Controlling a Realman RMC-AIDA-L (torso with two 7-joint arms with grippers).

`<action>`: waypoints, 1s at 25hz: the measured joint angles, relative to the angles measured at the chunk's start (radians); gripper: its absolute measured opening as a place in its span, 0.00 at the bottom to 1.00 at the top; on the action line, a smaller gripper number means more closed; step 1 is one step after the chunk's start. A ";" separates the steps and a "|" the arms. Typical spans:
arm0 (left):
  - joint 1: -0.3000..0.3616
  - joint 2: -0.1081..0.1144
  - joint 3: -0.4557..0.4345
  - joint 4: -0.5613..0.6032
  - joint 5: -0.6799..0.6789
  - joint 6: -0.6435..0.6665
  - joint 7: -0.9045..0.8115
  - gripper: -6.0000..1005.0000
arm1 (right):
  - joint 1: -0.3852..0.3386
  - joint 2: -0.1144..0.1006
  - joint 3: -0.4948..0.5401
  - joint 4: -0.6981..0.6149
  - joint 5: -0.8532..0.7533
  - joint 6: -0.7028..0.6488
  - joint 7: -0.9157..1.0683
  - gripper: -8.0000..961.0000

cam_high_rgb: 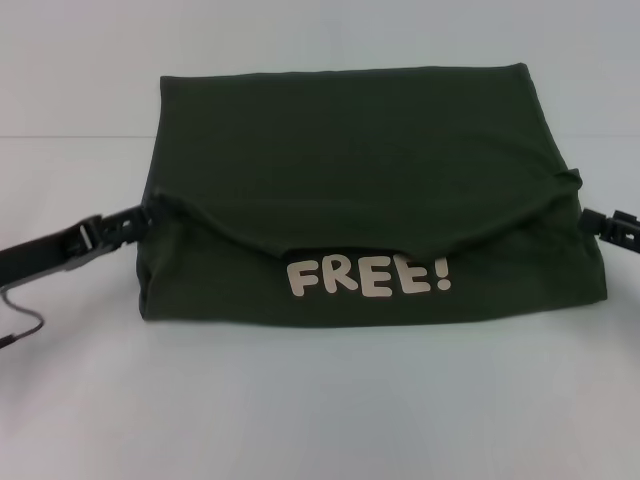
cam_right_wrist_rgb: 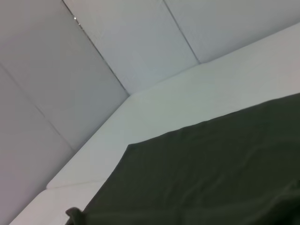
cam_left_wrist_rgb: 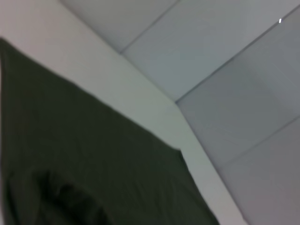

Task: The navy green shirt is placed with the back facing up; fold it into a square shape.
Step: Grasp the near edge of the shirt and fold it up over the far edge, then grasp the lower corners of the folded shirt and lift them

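Since the navy green shirt (cam_high_rgb: 350, 160) already lies as a wide, compact block on the white table (cam_high_rgb: 300, 410), I'd say the fold is well along but not finished. It sits in the middle of the table, stretching most of the way across the head view. No sleeves stick out at the sides, so those look tucked in already. An upper layer of fabric droops over the near half, sagging in the middle, with its ends pulled up at both sides. Below that sagging edge, pale lettering reading "FREE!" (cam_high_rgb: 368, 277) shows on the layer underneath, so this shirt does have a print.

What's left, I think: bring that flap all the way over and flatten it, since the outline is more wide rectangle than square.

Left gripper (cam_high_rgb: 143, 218) is at the shirt's left edge, right gripper (cam_high_rgb: 590, 222) at the right edge, each just where the flap's end is lifted. I honestly can't tell whether they're pinching the cloth or how their fingers stand.
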 joint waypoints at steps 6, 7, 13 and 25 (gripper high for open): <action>0.034 0.004 0.014 0.083 0.140 0.054 -0.033 0.85 | -0.027 0.000 -0.012 0.013 -0.015 -0.041 -0.057 0.95; 0.032 0.005 0.014 0.083 0.157 0.052 -0.039 0.85 | -0.027 0.002 -0.014 0.016 -0.027 -0.049 -0.071 0.95; 0.019 0.000 0.019 0.075 0.189 -0.013 -0.044 0.85 | -0.022 0.028 -0.014 0.018 -0.120 -0.112 -0.168 0.95; -0.007 -0.037 0.080 0.053 0.191 -0.137 -0.007 0.82 | -0.023 0.040 -0.014 0.018 -0.129 -0.113 -0.199 0.95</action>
